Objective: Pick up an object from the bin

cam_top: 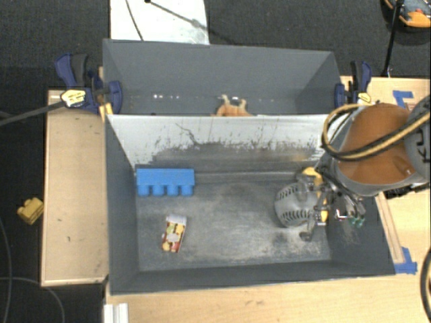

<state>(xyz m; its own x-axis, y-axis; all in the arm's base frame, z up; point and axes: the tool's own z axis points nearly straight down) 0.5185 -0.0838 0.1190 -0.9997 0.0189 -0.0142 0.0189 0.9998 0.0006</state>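
Note:
A grey, ribbed, rounded thing (291,206) lies at the right end of the bin floor. My gripper (316,215) is low in the bin, right against that thing's right side and partly covering it. Whether it has a grip on the grey thing cannot be told from here.
A blue toothed block (165,181) lies at the left, near the back slope. A small white, yellow and red packet (174,233) lies front left. A small orange thing (231,106) sits at the top of the back wall. The arm's orange cover hangs over the bin's right side.

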